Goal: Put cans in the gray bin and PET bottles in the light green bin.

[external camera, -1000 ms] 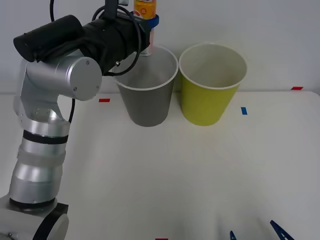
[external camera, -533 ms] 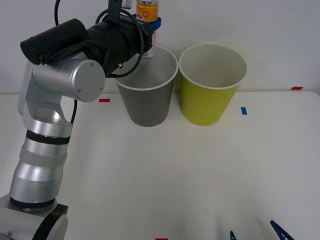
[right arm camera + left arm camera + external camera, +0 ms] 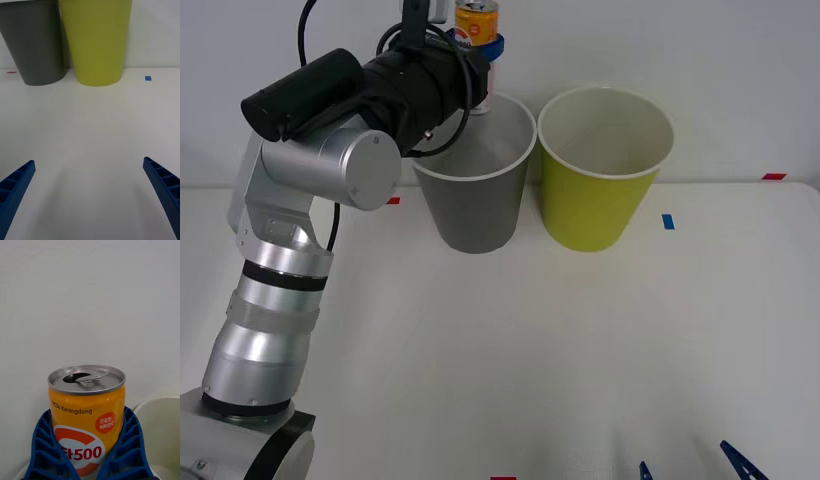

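While the right pincer [image 3: 90, 195] waits low over the near edge of the white table [image 3: 580, 350] with its blue fingers spread wide, the left pincer [image 3: 480, 45] holds a small drink can [image 3: 476, 20] upright above the back rim of the gray bin [image 3: 475, 175]. The ribbed blue fingers [image 3: 45, 442] are clamped on either side of the can's lower body, seen close in the left wrist view, where the orange upper half, a round red logo and the opened silver top [image 3: 86, 378] stand out against a plain pale wall. Compared with a second ago, the left arm's elbow has swung slightly toward the bins and dipped, and the can sits a little lower in the front view, with its silver top now in sight. The gray bin and the light green bin [image 3: 605, 170] stand side by side at the far side of the table, just beside each other, both unmoved. Small red [image 3: 388, 200] and blue [image 3: 667, 221] tape marks lie on the table near them.
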Tool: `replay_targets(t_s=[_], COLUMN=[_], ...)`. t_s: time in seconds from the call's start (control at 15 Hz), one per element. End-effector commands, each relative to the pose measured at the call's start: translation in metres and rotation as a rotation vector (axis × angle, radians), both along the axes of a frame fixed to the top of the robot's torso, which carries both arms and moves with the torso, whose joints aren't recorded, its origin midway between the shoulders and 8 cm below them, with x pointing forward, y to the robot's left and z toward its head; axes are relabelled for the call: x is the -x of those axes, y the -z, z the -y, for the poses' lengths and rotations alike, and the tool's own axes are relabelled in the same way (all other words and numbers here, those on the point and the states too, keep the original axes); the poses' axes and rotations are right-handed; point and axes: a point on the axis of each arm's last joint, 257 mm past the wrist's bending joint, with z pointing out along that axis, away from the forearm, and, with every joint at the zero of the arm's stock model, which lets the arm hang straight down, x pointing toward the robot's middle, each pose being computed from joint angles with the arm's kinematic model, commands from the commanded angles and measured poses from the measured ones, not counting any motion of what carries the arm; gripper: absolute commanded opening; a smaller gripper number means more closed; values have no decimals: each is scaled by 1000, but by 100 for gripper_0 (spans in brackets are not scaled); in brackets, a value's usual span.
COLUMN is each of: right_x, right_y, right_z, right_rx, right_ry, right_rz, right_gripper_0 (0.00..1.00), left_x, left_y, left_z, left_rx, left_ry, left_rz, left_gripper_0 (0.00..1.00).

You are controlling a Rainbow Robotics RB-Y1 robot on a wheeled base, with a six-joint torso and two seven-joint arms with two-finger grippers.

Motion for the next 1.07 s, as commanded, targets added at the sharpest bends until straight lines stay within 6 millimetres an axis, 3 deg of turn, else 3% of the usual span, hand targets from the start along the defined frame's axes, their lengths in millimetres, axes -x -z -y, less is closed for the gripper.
replay_targets(t_s=[0.07,0.87,1.07], right_x=[0,0,0], right_y=[0,0,0], right_z=[0,0,0], right_rx=[0,0,0], right_ry=[0,0,0], right_rz=[0,0,0], right_gripper_0=[100,100,100], left_x=[-1,3,21], left_y=[0,-1,8], left_z=[-2,1,-1], left_rx=[5,41,18], left_ry=[-2,32,54], left_rz=[-4,-21,-61], left_gripper_0=[100,100,100])
